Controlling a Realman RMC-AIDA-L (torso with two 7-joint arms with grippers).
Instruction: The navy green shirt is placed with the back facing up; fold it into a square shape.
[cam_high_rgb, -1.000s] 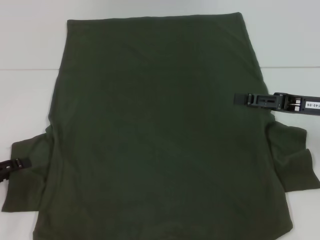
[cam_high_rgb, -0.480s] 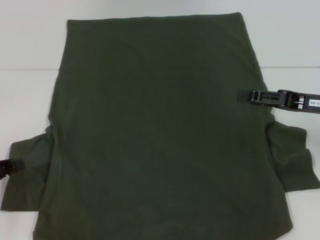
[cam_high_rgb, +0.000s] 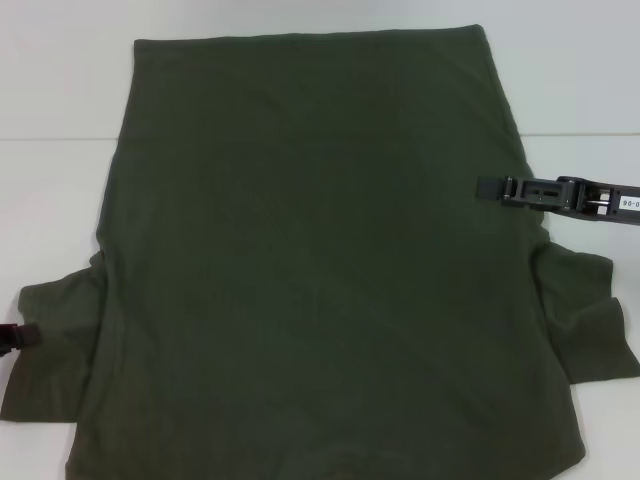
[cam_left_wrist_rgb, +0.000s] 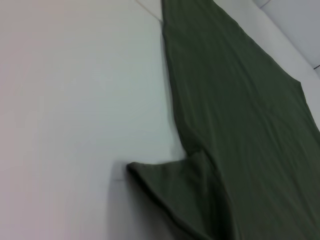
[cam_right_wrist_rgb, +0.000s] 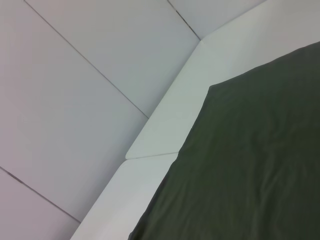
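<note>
The navy green shirt lies flat on the white table, plain side up, covering most of the head view. Both short sleeves stick out low down, the left sleeve and the right sleeve. My right gripper reaches in from the right and sits over the shirt's right edge, above the right sleeve. Only the tip of my left gripper shows at the frame's left edge, touching the left sleeve's outer hem. The left wrist view shows the shirt with a sleeve. The right wrist view shows a shirt corner.
White tabletop lies bare to the left of the shirt. The table's far edge with a seam runs close to the shirt's hem, and a pale panelled wall rises behind it.
My left gripper has drawn back leftward, still on the left sleeve's outer hem. My right gripper has shifted slightly right and up along the shirt's right edge. The left sleeve has shifted slightly left; the rest of the shirt has not moved.
</note>
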